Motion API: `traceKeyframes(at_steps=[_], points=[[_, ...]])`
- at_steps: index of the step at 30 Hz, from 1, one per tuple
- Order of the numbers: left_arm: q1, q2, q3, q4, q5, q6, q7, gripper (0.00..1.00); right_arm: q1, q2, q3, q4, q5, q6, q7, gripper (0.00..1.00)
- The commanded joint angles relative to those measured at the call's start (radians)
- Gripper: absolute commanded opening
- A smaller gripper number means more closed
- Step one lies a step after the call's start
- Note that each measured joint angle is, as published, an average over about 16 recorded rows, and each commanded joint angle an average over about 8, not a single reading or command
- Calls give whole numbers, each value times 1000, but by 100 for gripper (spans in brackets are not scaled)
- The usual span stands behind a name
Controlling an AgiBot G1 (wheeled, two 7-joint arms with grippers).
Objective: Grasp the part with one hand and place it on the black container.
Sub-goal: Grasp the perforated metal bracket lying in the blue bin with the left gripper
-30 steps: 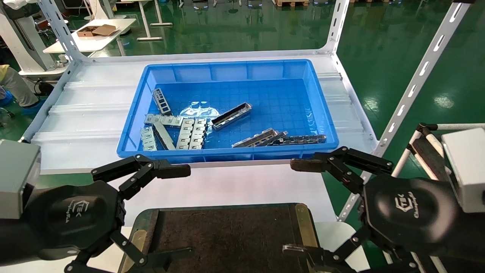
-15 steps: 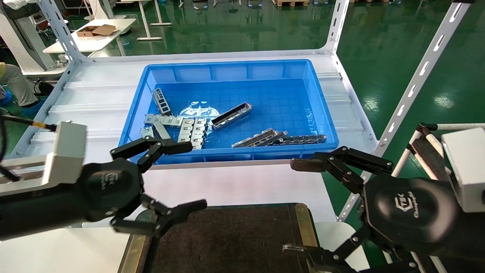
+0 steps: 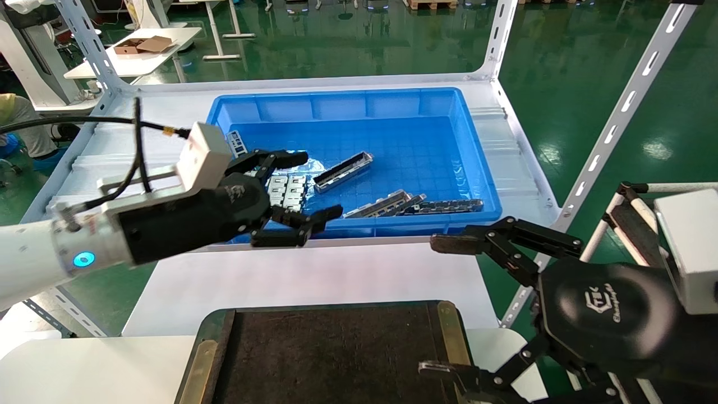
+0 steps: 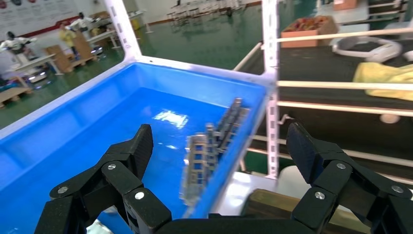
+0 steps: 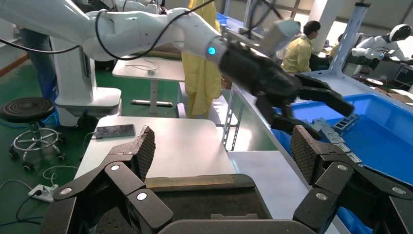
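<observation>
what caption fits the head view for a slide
Left end effector open over the blue bin, nearing the part; right end effector parked.

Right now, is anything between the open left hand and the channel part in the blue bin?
Nothing visible. The left hand hangs open over the blue bin's near-left area, with only bare bin floor between it and the part.

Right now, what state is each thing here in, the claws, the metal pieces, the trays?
left gripper: open, empty, over the near-left part of the blue bin.
right gripper: open, empty, parked by the black container's right side.
part: lying loose on the bin floor, not gripped.
blue bin: on the shelf, holding several metal pieces.
black container: nothing on the surface in view.
pale slotted plates: lying flat side by side in the bin.
</observation>
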Motion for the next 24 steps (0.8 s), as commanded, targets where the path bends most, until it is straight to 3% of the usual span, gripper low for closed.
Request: traceKeyframes(at_steps=[1, 13, 24], points=[[-31, 33, 12, 49, 24, -17, 13, 100, 0, 0, 0, 0, 0, 0, 0, 100], [-203, 224, 62, 441, 135, -115, 171, 100, 0, 0, -1, 0, 1, 0, -1, 100], [-313, 366, 68, 739, 163, -221, 314, 100, 0, 1, -2, 0, 1, 1, -1, 100]])
